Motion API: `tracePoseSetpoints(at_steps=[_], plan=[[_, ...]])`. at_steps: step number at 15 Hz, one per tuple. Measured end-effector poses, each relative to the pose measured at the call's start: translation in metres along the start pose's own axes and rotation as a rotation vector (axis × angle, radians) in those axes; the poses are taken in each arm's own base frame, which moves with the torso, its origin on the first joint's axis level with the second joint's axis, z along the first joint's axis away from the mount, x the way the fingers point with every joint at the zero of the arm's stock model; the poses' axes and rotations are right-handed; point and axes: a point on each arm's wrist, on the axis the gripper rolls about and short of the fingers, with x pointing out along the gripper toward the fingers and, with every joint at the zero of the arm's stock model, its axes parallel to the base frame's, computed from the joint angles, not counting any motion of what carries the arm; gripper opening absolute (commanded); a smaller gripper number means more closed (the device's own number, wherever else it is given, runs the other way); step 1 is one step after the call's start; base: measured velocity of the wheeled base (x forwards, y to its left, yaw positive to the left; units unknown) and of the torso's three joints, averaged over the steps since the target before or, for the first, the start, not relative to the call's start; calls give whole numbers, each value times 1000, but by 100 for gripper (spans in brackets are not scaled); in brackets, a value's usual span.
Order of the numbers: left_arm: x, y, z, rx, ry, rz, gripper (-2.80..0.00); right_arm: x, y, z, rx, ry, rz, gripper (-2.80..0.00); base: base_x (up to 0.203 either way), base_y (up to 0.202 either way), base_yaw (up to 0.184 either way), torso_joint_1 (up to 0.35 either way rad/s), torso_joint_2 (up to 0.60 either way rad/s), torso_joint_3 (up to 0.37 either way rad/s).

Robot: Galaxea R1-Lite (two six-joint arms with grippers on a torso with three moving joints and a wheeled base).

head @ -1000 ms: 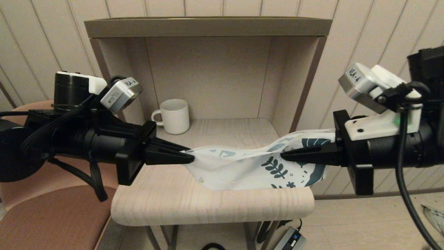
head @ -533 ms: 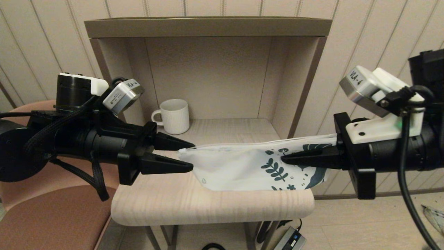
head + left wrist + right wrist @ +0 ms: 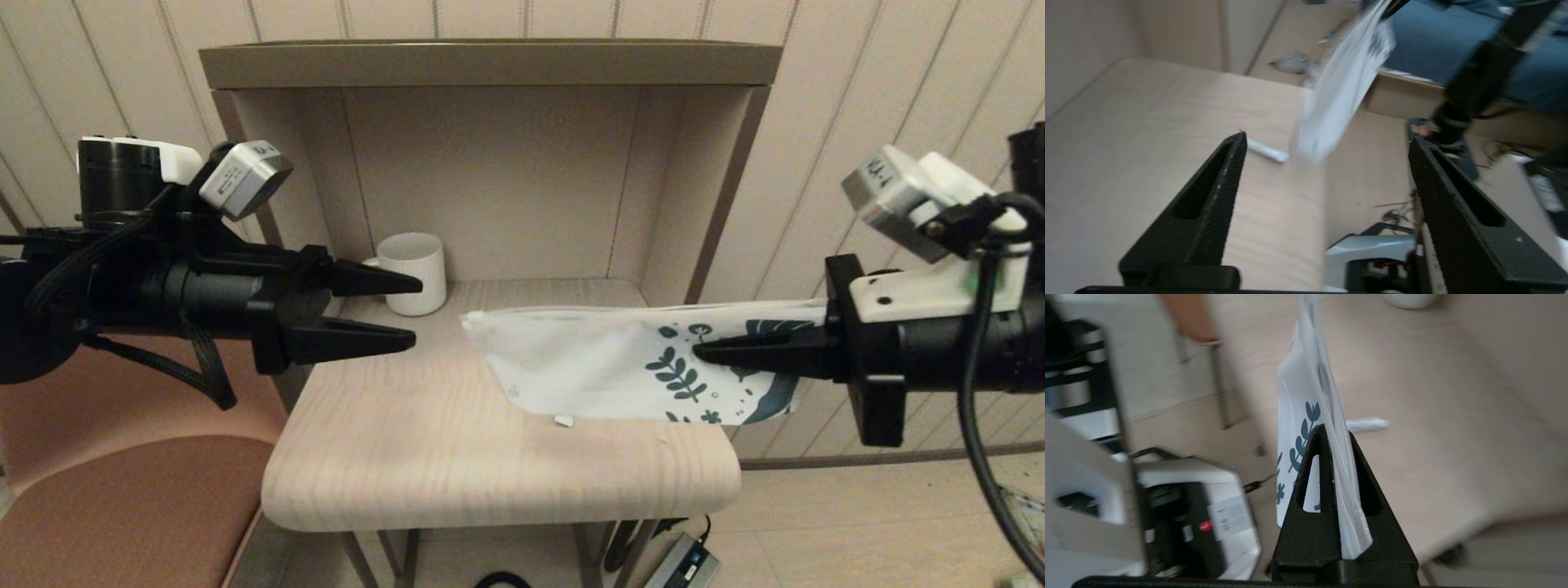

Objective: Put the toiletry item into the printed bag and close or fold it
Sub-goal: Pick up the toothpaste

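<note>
My right gripper (image 3: 700,353) is shut on the leaf-printed end of the printed bag (image 3: 604,359) and holds it up, with the plain end hanging free over the table. In the right wrist view the bag (image 3: 1306,396) is pinched edge-on between the fingers (image 3: 1312,486). The toiletry item (image 3: 1267,152), a slim white tube, lies on the table under the bag, outside it. It shows as a small white end (image 3: 563,421) in the head view and beside the bag (image 3: 1367,424) in the right wrist view. My left gripper (image 3: 415,310) is open and empty, left of the bag.
A ribbed white mug (image 3: 412,273) stands at the back left of the wooden table (image 3: 457,474), inside the open cabinet niche (image 3: 490,163). A pink chair (image 3: 122,490) is at the left. A grey power adapter (image 3: 682,563) lies on the floor below.
My left gripper let go of the bag's plain end, opened and drew back to the left. My right gripper pulled the bag to the right, and the tube's end now shows beneath it.
</note>
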Motion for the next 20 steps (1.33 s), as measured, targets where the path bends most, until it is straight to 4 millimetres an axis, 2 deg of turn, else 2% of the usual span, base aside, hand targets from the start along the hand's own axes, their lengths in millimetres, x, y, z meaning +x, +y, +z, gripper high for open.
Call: tracePoseSetpoints(at_steps=[3, 5, 6, 9, 12, 15, 17, 18, 20], plan=[[2, 16, -9, -35, 39, 113, 0, -26, -9, 0, 10, -22, -94, -280, 0, 0, 0, 0, 0, 0], [14, 23, -20, -69, 83, 167, 0, -43, -10, 3, 35, -59, -118, -280, 0, 0, 0, 0, 0, 0], [22, 23, -25, -87, 109, 188, -280, -50, -9, 6, 44, -78, -126, -280, 0, 0, 0, 0, 0, 0], [50, 15, -34, -144, 185, 249, -280, -65, -6, 10, 41, -104, -161, -280, 0, 0, 0, 0, 0, 0], [85, -2, -25, -243, 192, 272, -280, -75, 0, 14, 46, -123, -185, -280, 0, 0, 0, 0, 0, 0], [120, -16, -23, -276, 212, 382, -280, -81, 4, 17, 63, -138, -198, -280, 0, 0, 0, 0, 0, 0], [137, -22, -23, -286, 219, 441, -280, -84, 5, 17, 62, -141, -209, -280, 0, 0, 0, 0, 0, 0], [143, -24, -24, -278, 227, 483, 0, -85, 5, 17, 61, -144, -210, -280, 0, 0, 0, 0, 0, 0], [158, -27, -28, -250, 226, 563, 0, -87, 6, 16, 66, -147, -204, -280, 0, 0, 0, 0, 0, 0]])
